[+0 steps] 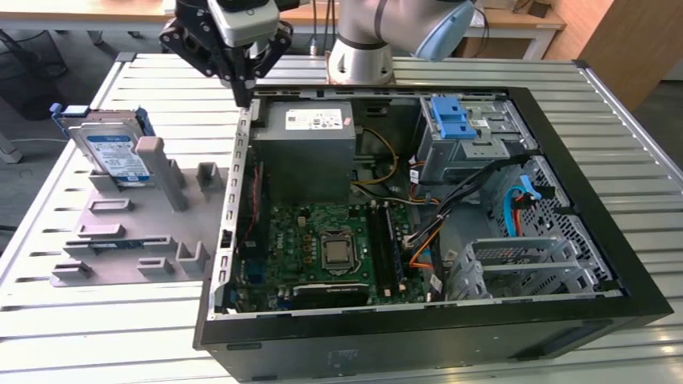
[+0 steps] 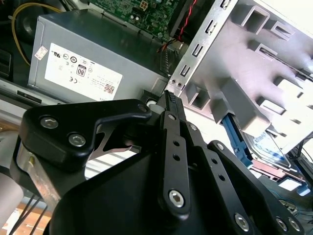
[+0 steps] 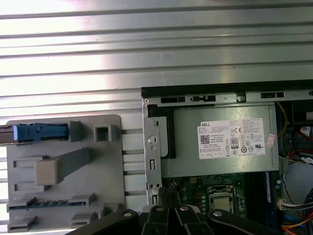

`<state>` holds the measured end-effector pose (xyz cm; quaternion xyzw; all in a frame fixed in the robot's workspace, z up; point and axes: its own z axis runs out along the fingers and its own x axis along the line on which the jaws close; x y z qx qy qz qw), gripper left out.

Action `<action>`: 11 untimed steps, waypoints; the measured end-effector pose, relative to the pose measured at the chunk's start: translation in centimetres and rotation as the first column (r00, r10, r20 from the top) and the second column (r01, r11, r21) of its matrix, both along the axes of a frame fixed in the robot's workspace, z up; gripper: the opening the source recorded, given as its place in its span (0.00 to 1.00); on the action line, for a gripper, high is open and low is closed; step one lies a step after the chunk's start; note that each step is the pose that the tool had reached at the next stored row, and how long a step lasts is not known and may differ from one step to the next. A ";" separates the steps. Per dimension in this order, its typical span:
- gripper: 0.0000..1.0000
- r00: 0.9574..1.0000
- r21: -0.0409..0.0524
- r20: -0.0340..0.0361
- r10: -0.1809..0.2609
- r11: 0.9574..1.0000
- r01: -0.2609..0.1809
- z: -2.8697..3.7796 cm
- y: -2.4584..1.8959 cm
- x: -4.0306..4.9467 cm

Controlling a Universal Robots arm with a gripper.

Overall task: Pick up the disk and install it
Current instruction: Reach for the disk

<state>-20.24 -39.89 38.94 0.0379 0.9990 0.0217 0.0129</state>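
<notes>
Tool (image 1: 243, 96) clenched, nothing in it. Its tips hang at the corner of the case (image 1: 427, 340) wall, just beside the power supply (image 1: 309, 142); whether they touch, I cannot tell.

Disk (image 1: 111, 150) stands on edge in the grey holder (image 1: 128, 244) on the tabletop (image 1: 75, 328), outside the case at the exterior view's left and apart from the tool.

Judgement: for a clean pick I would release the tool well before the disk, square it to the disk's flat faces, come straight down and stay off the holder's posts.

Case holds the power supply, board (image 1: 320, 240), cables, and a cage (image 1: 475, 140) topped by a blue latch (image 1: 453, 120).
</notes>
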 end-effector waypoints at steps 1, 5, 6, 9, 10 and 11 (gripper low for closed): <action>0.11 1.000 0.000 0.000 0.000 1.000 0.000 0.00 0.00 -0.03; 0.11 1.000 0.000 0.000 0.000 1.000 0.000 -0.01 0.00 -0.16; 0.11 1.000 0.000 0.000 0.000 1.000 0.000 -0.01 0.00 -0.18; 0.11 1.000 0.000 0.000 0.000 1.000 0.000 -0.02 0.00 -0.27; 0.11 1.000 0.000 0.000 0.000 1.000 0.000 -0.01 0.00 -0.30; 0.11 1.000 0.000 0.000 0.000 1.000 0.000 -0.02 0.00 -0.33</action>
